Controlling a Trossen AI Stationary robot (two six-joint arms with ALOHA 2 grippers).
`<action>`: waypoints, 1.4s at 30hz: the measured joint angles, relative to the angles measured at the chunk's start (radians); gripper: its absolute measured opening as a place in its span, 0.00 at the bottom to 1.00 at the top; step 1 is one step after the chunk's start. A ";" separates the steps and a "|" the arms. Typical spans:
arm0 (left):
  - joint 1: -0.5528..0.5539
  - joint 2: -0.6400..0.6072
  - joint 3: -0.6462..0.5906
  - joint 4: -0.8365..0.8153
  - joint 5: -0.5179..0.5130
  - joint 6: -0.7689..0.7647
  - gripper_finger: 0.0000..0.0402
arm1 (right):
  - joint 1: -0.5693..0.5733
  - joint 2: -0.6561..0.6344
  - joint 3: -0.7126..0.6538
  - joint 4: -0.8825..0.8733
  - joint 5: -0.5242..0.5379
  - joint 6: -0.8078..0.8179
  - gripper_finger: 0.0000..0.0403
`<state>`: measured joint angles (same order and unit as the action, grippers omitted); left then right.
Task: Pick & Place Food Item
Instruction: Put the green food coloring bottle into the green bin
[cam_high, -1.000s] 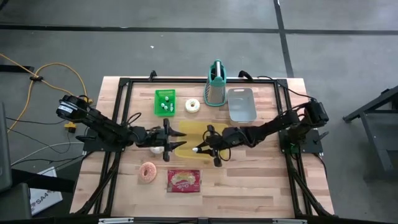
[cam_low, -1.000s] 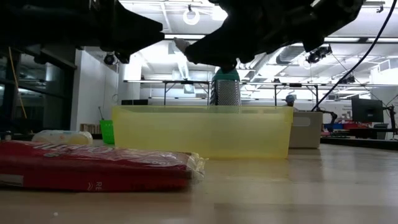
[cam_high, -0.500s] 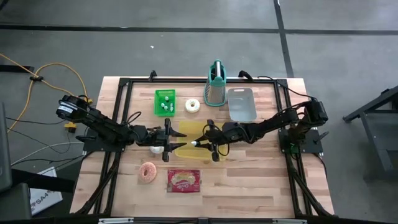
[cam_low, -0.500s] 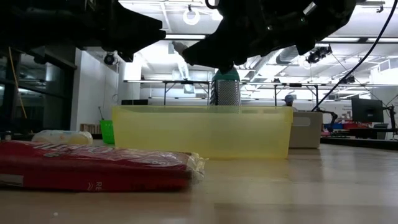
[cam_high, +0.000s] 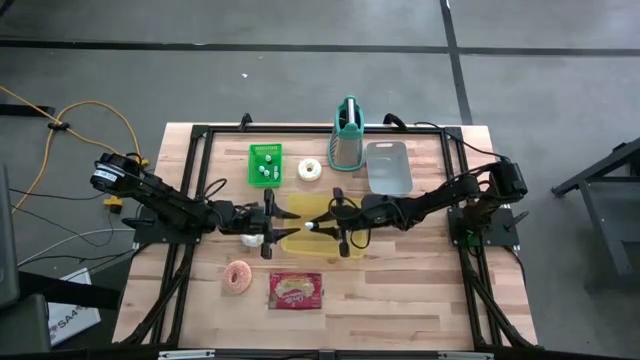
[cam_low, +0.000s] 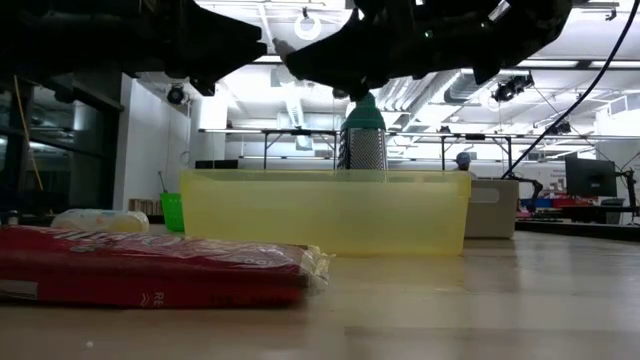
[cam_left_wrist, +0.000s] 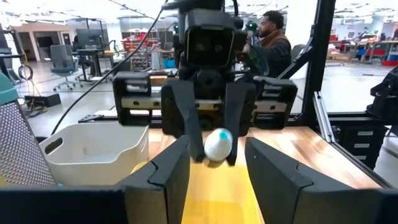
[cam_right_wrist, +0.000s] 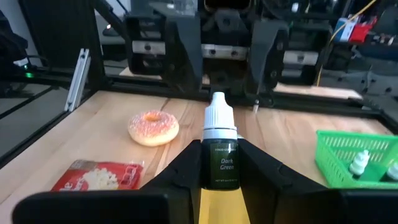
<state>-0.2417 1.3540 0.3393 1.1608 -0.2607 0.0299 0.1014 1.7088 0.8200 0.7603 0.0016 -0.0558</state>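
A small dark bottle (cam_right_wrist: 219, 165) with a white cap (cam_right_wrist: 217, 115), labelled dark green, sits in my right gripper (cam_right_wrist: 217, 155), which is shut on it above the yellow bin (cam_high: 300, 206). In the left wrist view the cap end of the bottle (cam_left_wrist: 217, 144) faces the camera. My left gripper (cam_high: 272, 222) stands open at the bin's left end, level, facing the bottle, with nothing between its fingers (cam_left_wrist: 174, 168). My right gripper pinches the bottle's dark body (cam_right_wrist: 219, 169) between its two fingers (cam_right_wrist: 186, 167). The fingers come about level from the table's right and lie along the bottle. The cap points toward my left gripper. The bottle is lifted clear above the yellow bin.
A pink donut (cam_high: 238, 277) and a red packet (cam_high: 296, 290) lie near the front edge. A green basket of small bottles (cam_high: 265, 165), a white ring (cam_high: 310, 170), a grater (cam_high: 346, 140) and a grey tub (cam_high: 390, 168) stand at the back. A whitish item (cam_high: 251, 240) lies under my left arm.
My right gripper has swung a little toward the far edge and tipped its fingers upward. The bottle has gone with it, and its cap end stands higher than before. My left gripper has kept still.
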 joint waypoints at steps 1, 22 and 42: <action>0.005 0.000 0.000 0.000 0.000 0.000 0.37 | 0.000 0.000 0.000 0.008 0.000 -0.001 0.19; 0.077 0.000 0.027 -0.025 0.113 -0.031 0.37 | -0.019 0.000 0.000 0.038 0.000 -0.002 0.19; 0.095 0.001 0.111 -0.156 0.147 -0.030 0.37 | -0.026 0.000 0.000 0.038 0.000 -0.002 0.19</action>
<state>-0.1465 1.3548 0.4500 1.0046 -0.1135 -0.0003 0.0757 1.7084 0.8200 0.7986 0.0013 -0.0574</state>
